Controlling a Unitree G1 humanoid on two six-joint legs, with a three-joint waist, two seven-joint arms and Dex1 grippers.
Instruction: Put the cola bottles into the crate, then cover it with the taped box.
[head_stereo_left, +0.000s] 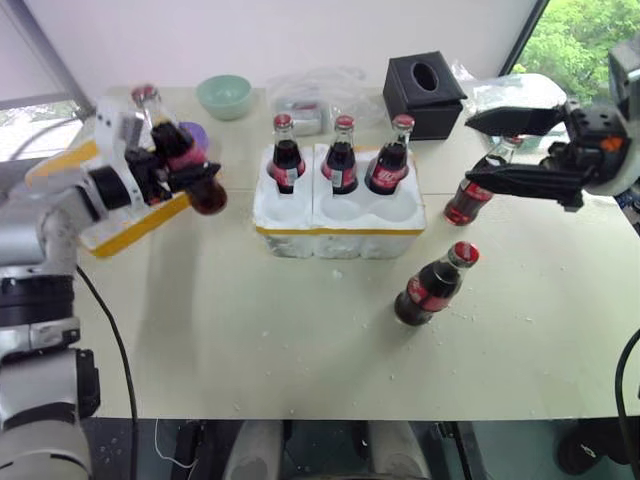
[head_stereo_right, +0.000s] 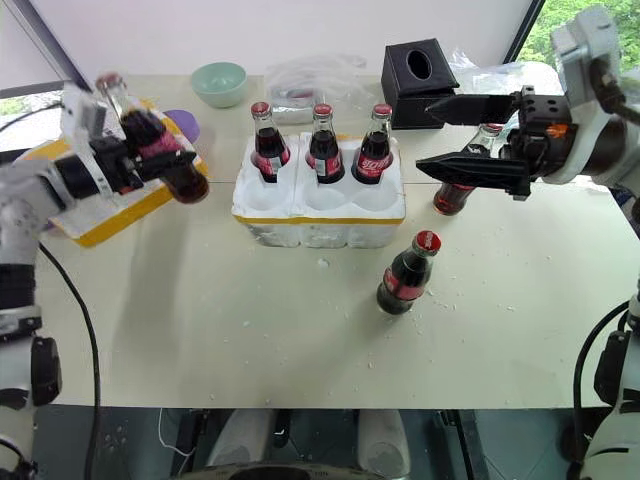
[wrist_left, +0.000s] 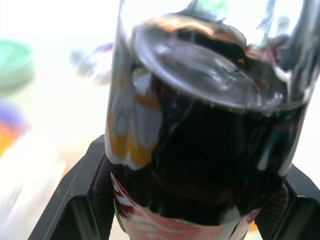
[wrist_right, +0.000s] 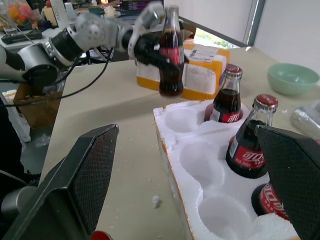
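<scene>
A pale table (head_stereo_left: 300, 340) is seen, with the taped box (head_stereo_left: 110, 225) lying at nine o'clock under the left arm. The crate (head_stereo_left: 340, 220) is set at the centre, slightly toward twelve; three cola bottles (head_stereo_left: 341, 155) are stood upright in its far row of wells, and the three near wells are left bare. A black tissue box (head_stereo_left: 424, 95) is placed at one o'clock, and a green bowl (head_stereo_left: 224, 96) at eleven o'clock. At three o'clock the right gripper (head_stereo_left: 487, 147) is held level with its jaws spread wide and nothing between them; a fourth bottle (head_stereo_left: 478, 185) is stood on the table just behind it. A fifth bottle (head_stereo_left: 435, 285) is stood alone at four o'clock, near the crate. A sixth bottle (head_stereo_left: 180, 150) is clamped by the left gripper (head_stereo_left: 195, 170) and held clear of the table, above the taped box at nine o'clock.
</scene>
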